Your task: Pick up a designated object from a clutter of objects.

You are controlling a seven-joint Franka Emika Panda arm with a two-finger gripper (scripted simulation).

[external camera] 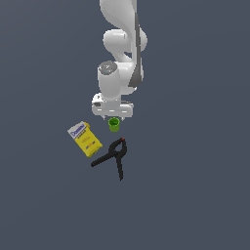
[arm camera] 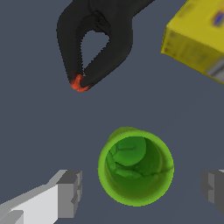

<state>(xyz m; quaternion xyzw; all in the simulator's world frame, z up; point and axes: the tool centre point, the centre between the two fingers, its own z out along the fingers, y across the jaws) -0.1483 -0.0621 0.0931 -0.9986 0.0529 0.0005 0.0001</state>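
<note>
Wrist view — claw (arm camera: 140, 188) spread wide, fingers apart either side of green cup (arm camera: 135, 168).

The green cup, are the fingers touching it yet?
Apart. In the wrist view the green cup sits between the two fingers, with bare floor showing between the cup's rim and each finger, so the gripper is open around it.

one green cup (external camera: 114, 124), one yellow box (external camera: 84, 138), one black clamp (external camera: 114, 156), three loose objects in all, one robot arm (external camera: 119, 53), one gripper (external camera: 113, 115)
</note>
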